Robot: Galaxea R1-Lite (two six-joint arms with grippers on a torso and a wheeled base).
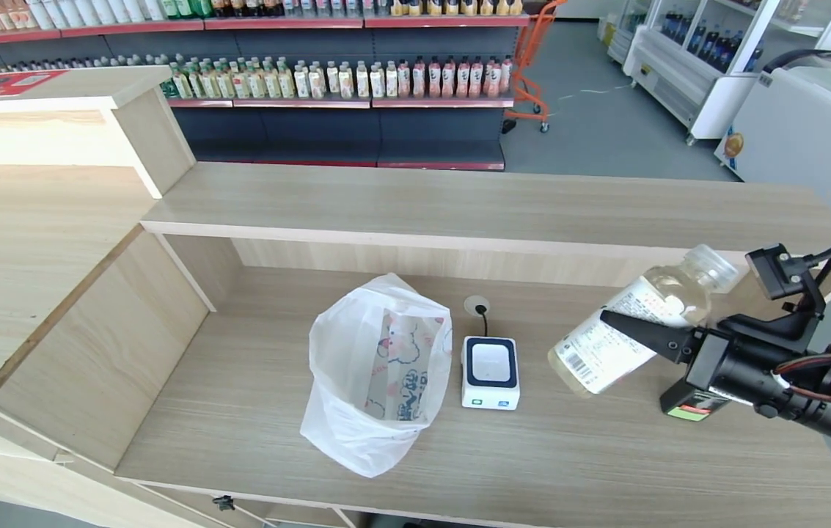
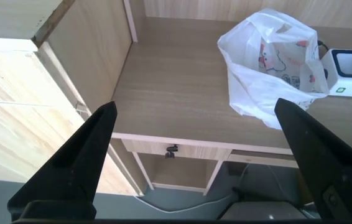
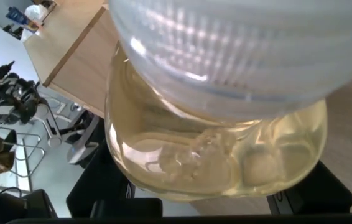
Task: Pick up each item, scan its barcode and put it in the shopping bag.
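Note:
My right gripper point(image 1: 629, 324) is shut on a clear bottle point(image 1: 597, 356) of pale yellow liquid, held tilted in the air to the right of the white scanner point(image 1: 490, 370), with its barcode label turned down and left. Up close, the bottle point(image 3: 219, 143) shows its white cap and liquid. The white shopping bag point(image 1: 375, 374) stands open just left of the scanner, with a cartoon print on it. My left gripper point(image 2: 194, 162) hangs open off the counter's front left corner, holding nothing, with the bag point(image 2: 269, 62) and scanner point(image 2: 350, 71) beyond it.
A small dark item with a red and green label point(image 1: 690, 405) is fixed under my right wrist. A raised ledge point(image 1: 459, 205) runs along the back and a wooden side wall point(image 1: 100, 352) closes the left.

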